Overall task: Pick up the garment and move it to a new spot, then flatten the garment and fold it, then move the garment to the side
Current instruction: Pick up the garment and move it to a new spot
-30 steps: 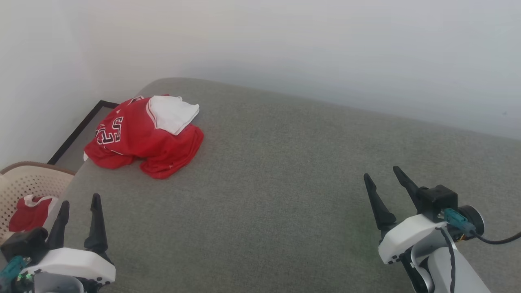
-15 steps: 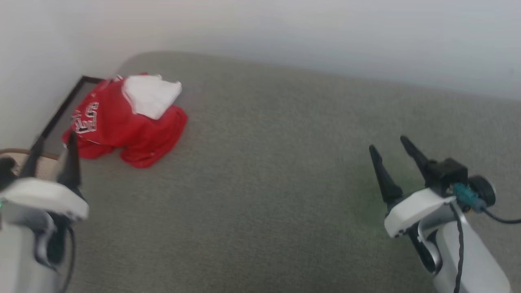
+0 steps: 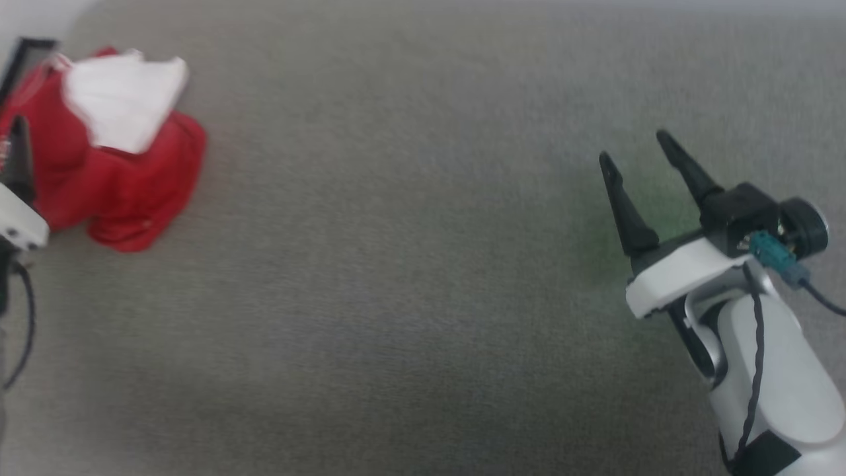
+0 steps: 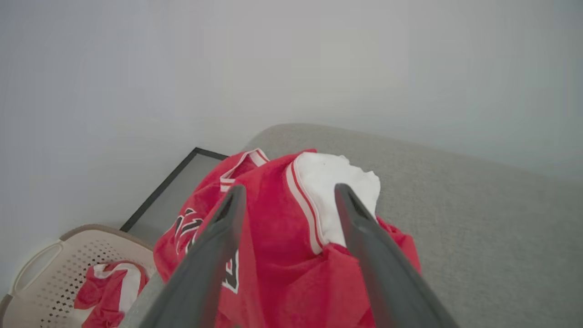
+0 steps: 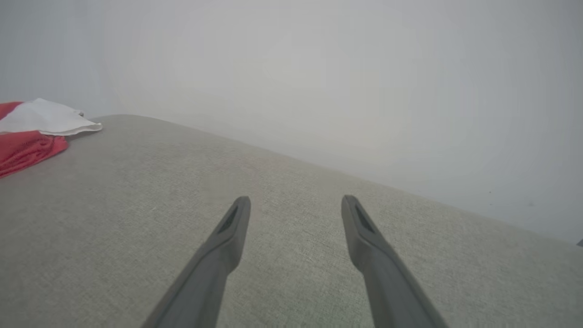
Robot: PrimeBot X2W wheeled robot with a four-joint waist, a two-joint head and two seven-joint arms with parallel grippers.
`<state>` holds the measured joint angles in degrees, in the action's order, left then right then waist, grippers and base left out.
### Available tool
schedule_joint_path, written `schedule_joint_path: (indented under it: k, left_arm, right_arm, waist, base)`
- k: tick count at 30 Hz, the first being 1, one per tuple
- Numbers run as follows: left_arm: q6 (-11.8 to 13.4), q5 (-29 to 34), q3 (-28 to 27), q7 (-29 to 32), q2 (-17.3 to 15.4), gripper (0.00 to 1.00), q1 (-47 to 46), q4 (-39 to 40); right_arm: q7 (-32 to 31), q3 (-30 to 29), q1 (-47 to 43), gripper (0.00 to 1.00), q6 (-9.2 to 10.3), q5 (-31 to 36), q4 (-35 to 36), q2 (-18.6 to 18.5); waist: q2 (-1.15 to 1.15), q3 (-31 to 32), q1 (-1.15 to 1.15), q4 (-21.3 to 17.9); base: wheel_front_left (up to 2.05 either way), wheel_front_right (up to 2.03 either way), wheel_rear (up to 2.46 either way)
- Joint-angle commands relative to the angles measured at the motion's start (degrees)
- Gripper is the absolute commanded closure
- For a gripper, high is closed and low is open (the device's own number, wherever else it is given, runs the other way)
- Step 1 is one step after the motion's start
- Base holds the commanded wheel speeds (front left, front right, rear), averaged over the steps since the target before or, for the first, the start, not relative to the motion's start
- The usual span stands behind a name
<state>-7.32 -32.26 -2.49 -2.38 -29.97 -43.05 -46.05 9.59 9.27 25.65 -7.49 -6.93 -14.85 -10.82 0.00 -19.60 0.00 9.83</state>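
The garment (image 3: 125,192) lies crumpled at the far left of the grey padded surface (image 3: 410,264). The head view's edge cuts it off, and folds hide most of its lettering. The left gripper (image 4: 287,193) frames it, jaws spread wide and empty; contact is unclear. The right gripper (image 3: 634,149), well apart from it, is also spread and empty.

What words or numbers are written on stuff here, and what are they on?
Black, white-edged letters on the red shirt: crumpled and partly hidden behind a finger of the left gripper, so they cannot be read.
I can read no other writing.
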Motion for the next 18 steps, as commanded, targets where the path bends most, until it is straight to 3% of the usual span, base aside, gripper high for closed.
schedule_joint_path:
  k: [1,12,18]
  left_arm:
    - [-0.1,-1.0,0.9,1.2,-0.6,0.0,-2.6,-1.8]
    - [-0.2,-5.3,5.4,12.1,-4.0,0.0,-13.0,-14.7]
    - [-0.1,-4.9,8.1,19.8,-2.0,0.0,-16.3,-22.5]
  right_arm:
    - [-0.3,0.2,1.3,0.0,0.0,0.5,0.9,-0.2]
    - [-2.8,0.5,3.9,0.0,0.0,2.1,6.2,-0.4]
    - [-4.3,0.1,4.0,0.0,0.0,2.8,9.2,-0.8]
  waist:
    - [0.0,-4.7,0.0,-2.7]
    - [0.0,-12.7,0.0,-4.9]
    - [0.0,-15.4,0.0,-5.0]
  base:
    - [0.0,0.0,0.0]
    - [0.0,0.0,0.0]
    - [0.0,0.0,0.0]
